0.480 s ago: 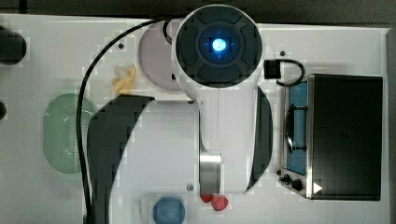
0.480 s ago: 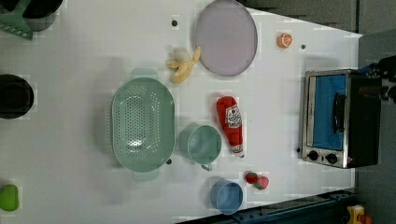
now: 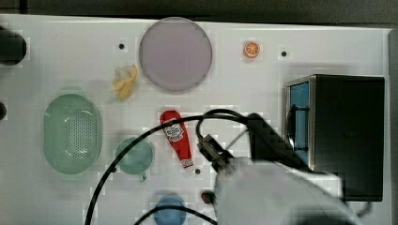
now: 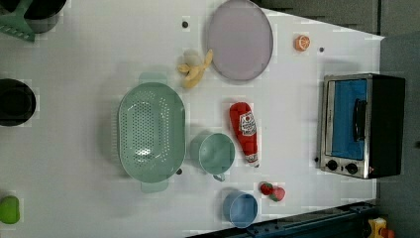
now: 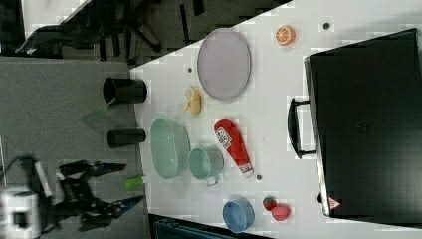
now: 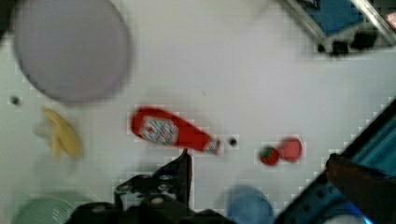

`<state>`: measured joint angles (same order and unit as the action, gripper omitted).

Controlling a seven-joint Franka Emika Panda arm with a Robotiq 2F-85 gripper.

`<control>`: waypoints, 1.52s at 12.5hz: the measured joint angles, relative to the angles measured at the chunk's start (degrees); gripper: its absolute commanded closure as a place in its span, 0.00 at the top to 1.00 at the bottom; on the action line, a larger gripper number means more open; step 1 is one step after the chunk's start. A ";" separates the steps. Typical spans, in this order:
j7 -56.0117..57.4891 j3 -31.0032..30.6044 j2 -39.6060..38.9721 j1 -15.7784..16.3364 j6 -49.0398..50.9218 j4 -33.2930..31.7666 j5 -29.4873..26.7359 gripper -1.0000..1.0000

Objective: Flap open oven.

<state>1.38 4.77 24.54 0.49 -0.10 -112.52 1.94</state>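
With jaws apart, hook the oven's [image 4: 364, 124] stiff bar handle [image 4: 358, 119]; expect a rigid, fragile glass door.

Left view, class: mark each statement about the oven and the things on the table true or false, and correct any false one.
1. The oven door is shut. True.
2. The ketchup bottle stands upright. False: it lies on its side.
3. The green cup sits between the colander and the ketchup bottle. True.
4. The banana lies on the purple plate. False: it lies on the table beside the plate.
5. The orange slice rests on the oven. False: it lies on the table.
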 measured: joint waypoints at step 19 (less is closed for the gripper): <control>24.57 7.88 -7.15 0.06 -17.53 -8.23 3.23 0.17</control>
<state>25.95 12.65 17.39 0.56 -17.63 -120.75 5.17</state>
